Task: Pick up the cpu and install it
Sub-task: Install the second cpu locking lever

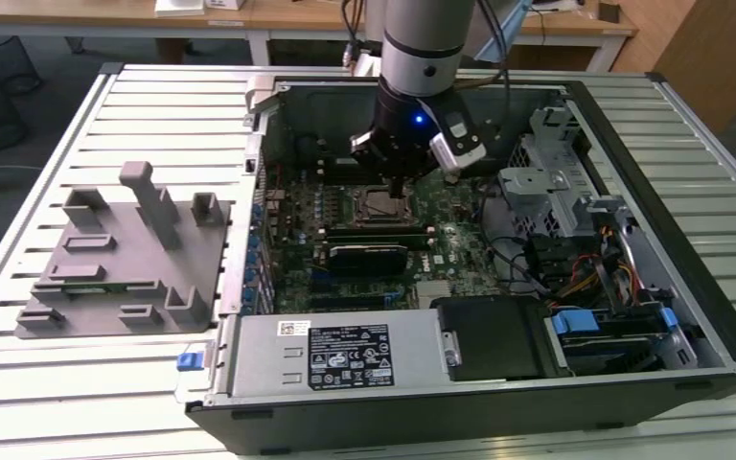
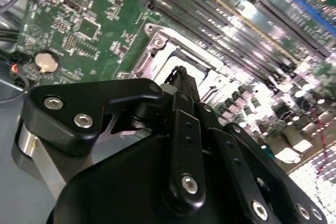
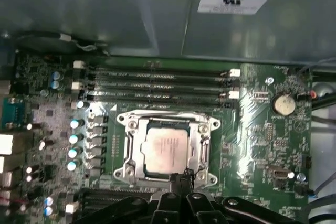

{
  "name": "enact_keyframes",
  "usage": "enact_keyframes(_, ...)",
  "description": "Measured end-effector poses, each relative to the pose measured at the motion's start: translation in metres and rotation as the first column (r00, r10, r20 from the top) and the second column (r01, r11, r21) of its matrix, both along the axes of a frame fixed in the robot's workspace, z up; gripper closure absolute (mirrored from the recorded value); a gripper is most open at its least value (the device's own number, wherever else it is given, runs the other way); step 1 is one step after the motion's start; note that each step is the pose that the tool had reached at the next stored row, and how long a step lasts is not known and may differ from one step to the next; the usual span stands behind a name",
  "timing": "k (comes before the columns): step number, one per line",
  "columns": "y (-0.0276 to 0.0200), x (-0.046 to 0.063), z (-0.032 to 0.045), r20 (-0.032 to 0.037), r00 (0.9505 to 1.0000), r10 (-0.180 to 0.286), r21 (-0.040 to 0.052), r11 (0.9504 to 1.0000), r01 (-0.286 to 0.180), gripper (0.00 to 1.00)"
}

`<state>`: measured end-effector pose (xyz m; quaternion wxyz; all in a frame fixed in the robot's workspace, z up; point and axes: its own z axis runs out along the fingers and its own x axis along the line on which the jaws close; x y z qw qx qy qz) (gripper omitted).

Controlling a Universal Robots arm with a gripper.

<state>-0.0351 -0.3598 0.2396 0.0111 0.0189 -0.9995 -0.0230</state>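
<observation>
The gripper [image 3: 181, 179] hangs inside the open computer case [image 1: 675, 316], directly above the motherboard [image 3: 252, 129]. In both wrist views its black fingers [image 2: 181, 85] are pressed together, tips meeting at a single point, with nothing pinched between them.

Directly below and just ahead of the fingertips lies the cpu [image 3: 165, 150]. It sits flat inside the socket frame [image 3: 131, 145], silver top plate facing up. The fingertips are at the chip's near edge; contact cannot be confirmed.

Beyond the socket, four memory slots [image 3: 157, 82] run parallel across the board. A round coin battery [image 3: 284, 104] sits to one side of the socket, farther from the fingers than the chip.

In the exterior view, the gripper [image 1: 401, 187] is just above the socket [image 1: 381, 204]. The power supply [image 1: 336, 355] lies along the case edge, well apart from the gripper. Farthest off, outside the case toward the exterior view's left, the grey tray [image 1: 126, 259] stands on the slatted table [image 1: 74, 383].
</observation>
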Motion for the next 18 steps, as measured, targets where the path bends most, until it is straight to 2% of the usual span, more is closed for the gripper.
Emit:
enact_keyframes(2, -0.0047, 0.000, -0.0001, -0.0027, 1.0000, 0.000, 0.0002, 1.0000, 0.000, 0.89)
enact_keyframes(6, -0.0131, 0.000, -0.0018, -0.0029, 1.0000, 0.000, 0.0001, 1.0000, 0.000, 0.89)
enact_keyframes(12, -0.0146, -0.006, -0.0059, -0.0032, 1.0000, 0.000, 0.0001, 1.0000, 0.000, 0.89)
enact_keyframes(18, -0.0183, -0.012, -0.0087, -0.0032, 1.0000, 0.000, 0.0002, 1.0000, 0.000, 0.89)
